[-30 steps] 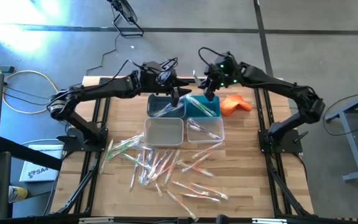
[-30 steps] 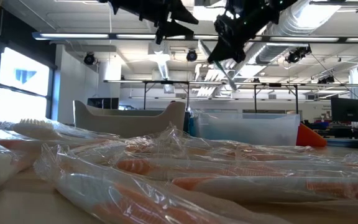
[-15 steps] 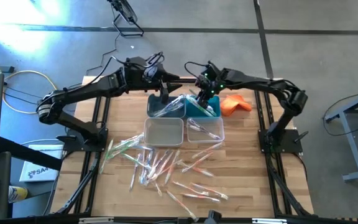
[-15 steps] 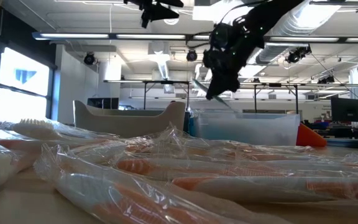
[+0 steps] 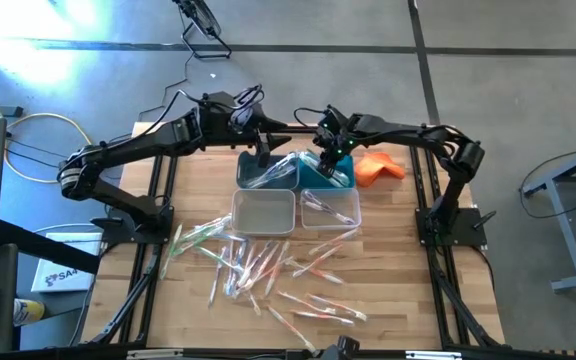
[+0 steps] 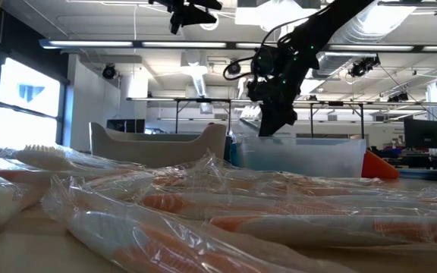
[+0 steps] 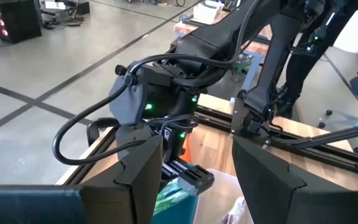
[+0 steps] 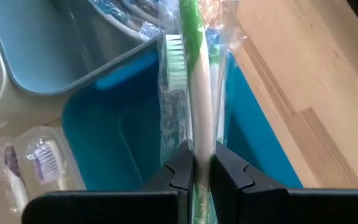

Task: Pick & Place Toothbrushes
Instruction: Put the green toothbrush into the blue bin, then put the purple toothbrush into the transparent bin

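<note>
Green toothbrush (image 8: 194, 93) — wrapped, no legible writing — pinched by right gripper (image 8: 202, 171).

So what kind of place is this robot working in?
Probably an open-plan lab or workshop: exposed ceiling ducts, a polished concrete floor, and rows of workbenches behind the wooden table.

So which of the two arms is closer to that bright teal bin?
The right one. Its gripper hangs right over the teal bin, fingers pinching a green toothbrush. The left gripper is off to the side, above the grey-blue bin.
</note>
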